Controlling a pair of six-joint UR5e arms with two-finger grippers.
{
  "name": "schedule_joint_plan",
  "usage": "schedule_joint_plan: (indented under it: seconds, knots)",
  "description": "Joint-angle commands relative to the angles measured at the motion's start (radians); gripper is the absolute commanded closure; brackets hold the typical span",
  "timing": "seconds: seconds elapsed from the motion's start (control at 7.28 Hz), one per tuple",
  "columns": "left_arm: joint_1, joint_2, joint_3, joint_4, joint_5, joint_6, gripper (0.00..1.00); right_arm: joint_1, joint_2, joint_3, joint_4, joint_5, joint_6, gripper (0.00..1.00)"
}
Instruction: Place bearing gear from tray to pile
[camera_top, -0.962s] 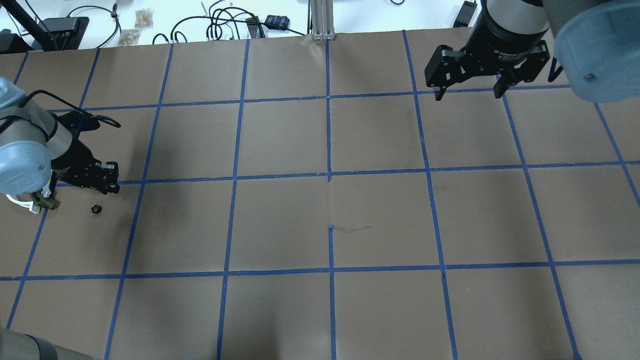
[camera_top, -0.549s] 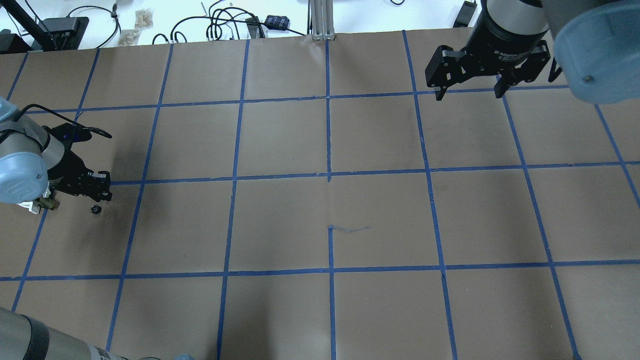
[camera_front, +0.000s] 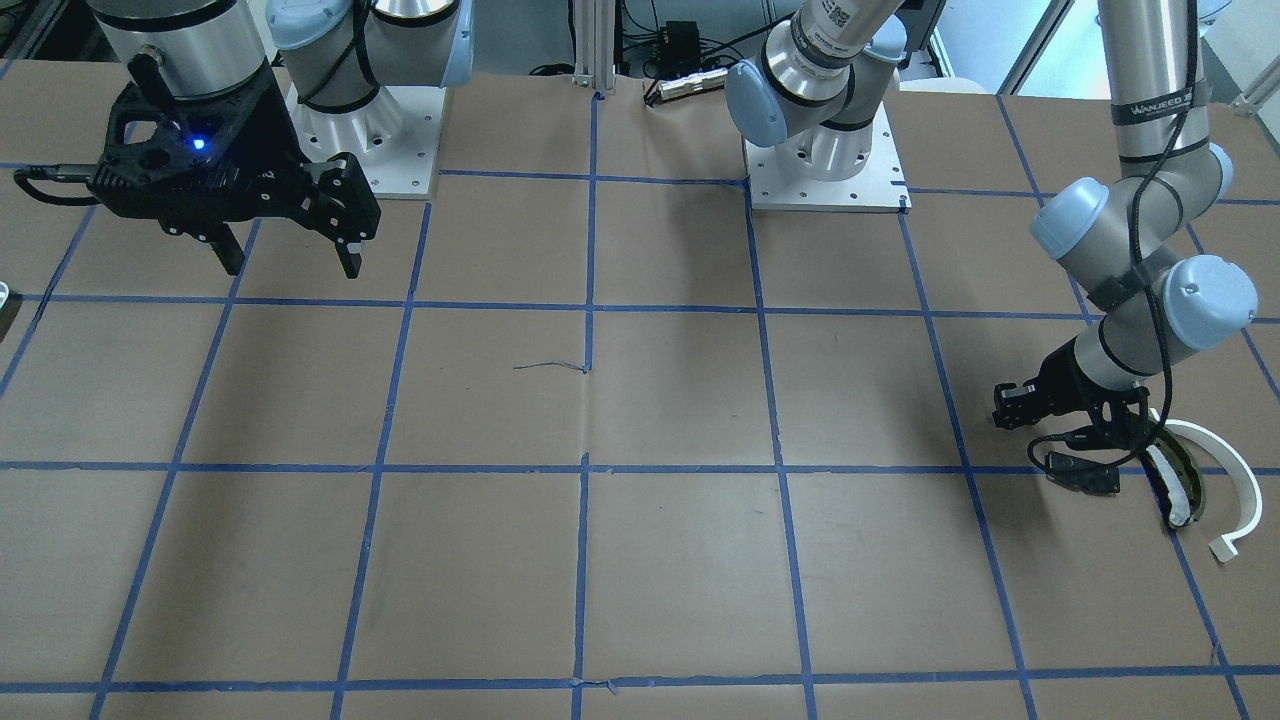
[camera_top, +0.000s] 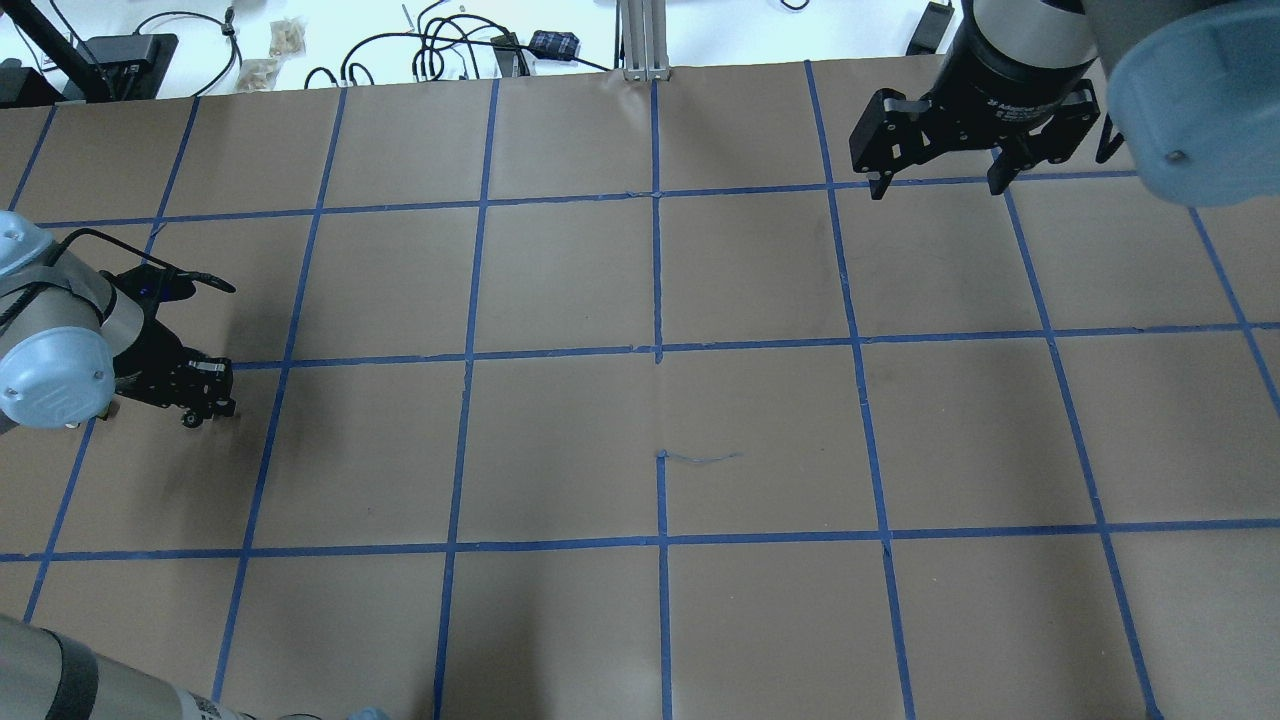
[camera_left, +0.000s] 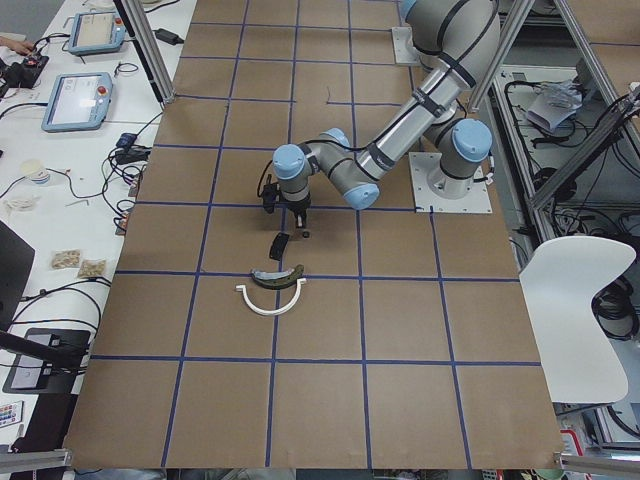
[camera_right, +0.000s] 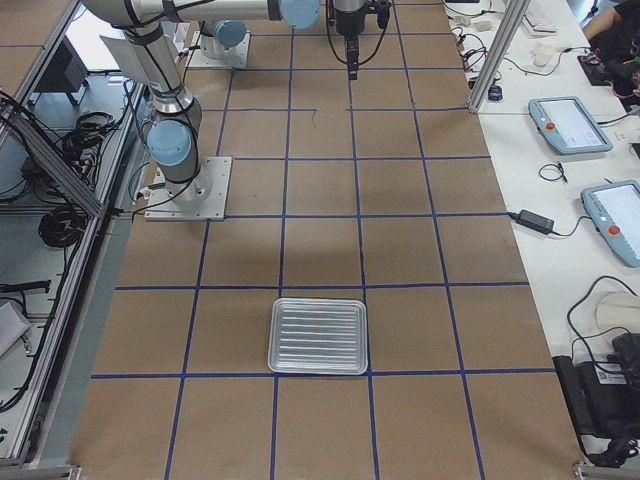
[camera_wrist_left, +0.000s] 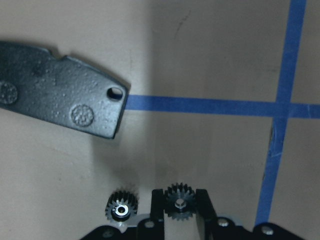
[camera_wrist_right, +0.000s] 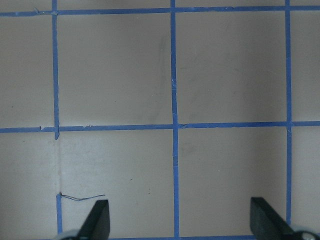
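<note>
My left gripper (camera_wrist_left: 179, 212) is low over the table with its fingers shut on a small black bearing gear (camera_wrist_left: 179, 201). A second, matching gear (camera_wrist_left: 120, 207) lies on the paper just beside it. The pile lies close by: a flat black plate (camera_wrist_left: 60, 102), a dark olive curved piece (camera_front: 1180, 490) with white padding and a white arc (camera_front: 1228, 480). In the overhead view the left gripper (camera_top: 205, 400) is at the far left. The tray (camera_right: 318, 368) shows in the right exterior view, far from it. My right gripper (camera_top: 935, 185) hangs open and empty at the far right.
Brown paper with a blue tape grid covers the table (camera_top: 660, 450). Cables and small boxes (camera_top: 450, 45) lie beyond the far edge. The left arm's elbow (camera_top: 50, 375) covers part of the pile in the overhead view.
The left gripper has moved toward the loose gear on the table and come down next to it. The right arm has not moved.
</note>
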Motion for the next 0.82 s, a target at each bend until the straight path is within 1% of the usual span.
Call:
schedule_joint_plan:
  seconds: [0.0, 0.14, 0.27, 0.41, 0.55, 0.69]
  knots:
    - [0.000, -0.002, -0.003, 0.010, 0.000, -0.002, 0.91, 0.000, 0.000, -0.001, 0.001, 0.001, 0.005, 0.00]
    - [0.000, -0.002, -0.002, 0.008, 0.000, -0.002, 0.91, 0.000, 0.000, -0.001, 0.002, 0.001, 0.005, 0.00]
    - [0.000, -0.002, -0.006, 0.008, 0.003, 0.000, 0.82, 0.000, 0.000, -0.001, 0.002, 0.001, 0.007, 0.00]
    - [0.001, 0.000, -0.002, 0.010, 0.022, 0.001, 0.51, 0.000, 0.000, -0.001, 0.002, 0.001, 0.005, 0.00]
    - [0.000, 0.015, 0.000, 0.008, 0.061, -0.002, 0.41, 0.000, 0.000, 0.000, 0.004, 0.001, 0.007, 0.00]
    - [0.000, 0.004, 0.001, 0.008, 0.059, -0.003, 0.28, 0.000, 0.000, 0.000, 0.004, 0.001, 0.007, 0.00]
